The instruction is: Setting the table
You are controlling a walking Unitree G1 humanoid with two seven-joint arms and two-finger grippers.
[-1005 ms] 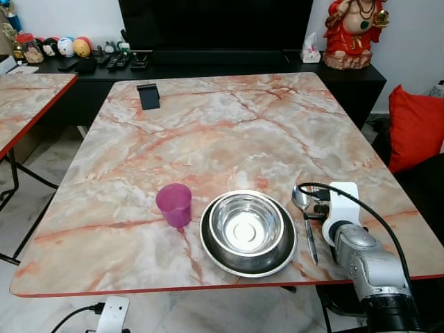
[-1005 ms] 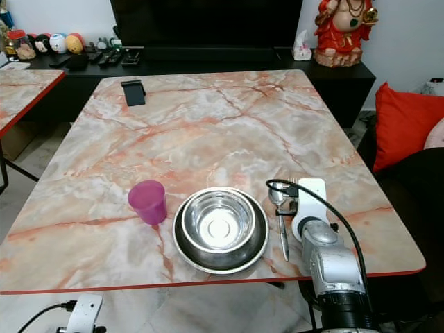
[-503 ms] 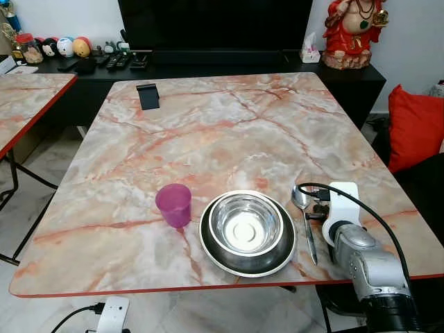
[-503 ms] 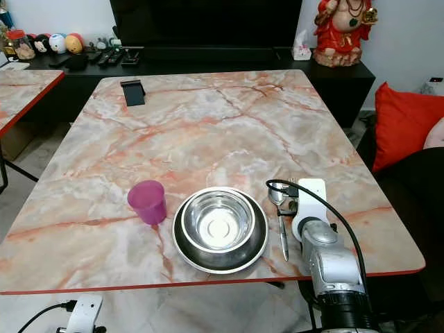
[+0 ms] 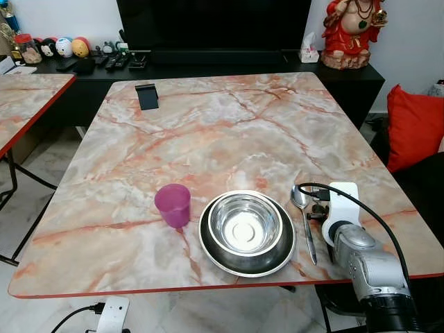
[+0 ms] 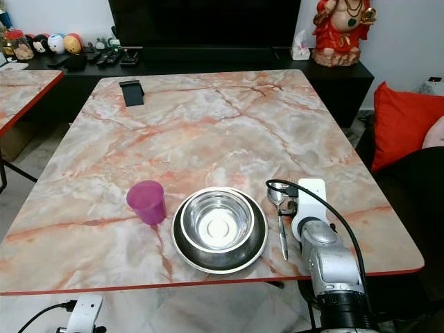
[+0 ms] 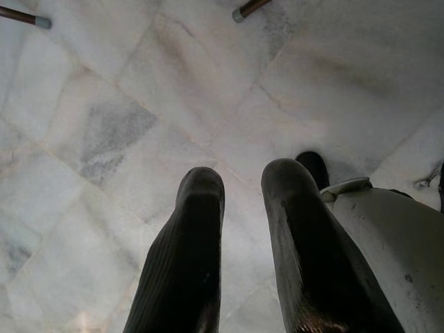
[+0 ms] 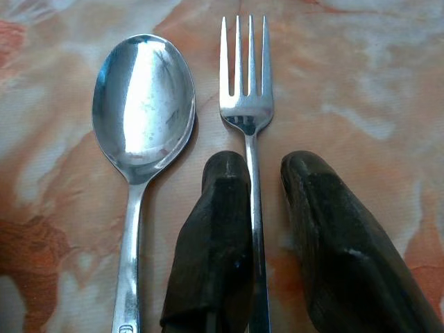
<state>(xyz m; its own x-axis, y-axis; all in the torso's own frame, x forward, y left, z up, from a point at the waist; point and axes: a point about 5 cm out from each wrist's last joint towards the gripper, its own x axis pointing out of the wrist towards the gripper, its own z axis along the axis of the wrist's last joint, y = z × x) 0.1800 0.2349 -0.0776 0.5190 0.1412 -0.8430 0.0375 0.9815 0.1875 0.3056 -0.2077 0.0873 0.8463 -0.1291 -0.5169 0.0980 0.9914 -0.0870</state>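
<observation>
A marble-patterned table (image 5: 229, 132) with pink and orange veining and a thin red edge was observed. Near its front edge a steel bowl (image 5: 246, 225), round and polished, was seated inside a wider steel plate (image 5: 208, 251). A translucent magenta cup (image 5: 173, 205), tapered and upright, was placed just beside the plate on the robot's left. On the plate's other side a steel spoon (image 8: 142, 104) and a four-tined steel fork (image 8: 246, 90) were laid side by side, apart from each other, bowl and tines pointing away from the robot.

The right gripper (image 8: 260, 173) was positioned low over the fork's handle — its two ribbed black fingers parted slightly, one on each side of the handle, with a gap visible on one side; a firm hold on the fork could not be confirmed. The left gripper (image 7: 239, 184) was seen hanging over pale marble floor tiles (image 7: 104, 104), its fingers a little apart with nothing between them.

No legible writing was found on the cutlery. At the far end of the table a small dark stand (image 5: 147, 96) was noted; beyond it a black cabinet (image 5: 208, 66) carrying a red figurine (image 5: 354, 31), and a red cushion (image 5: 415, 125) at the right.
</observation>
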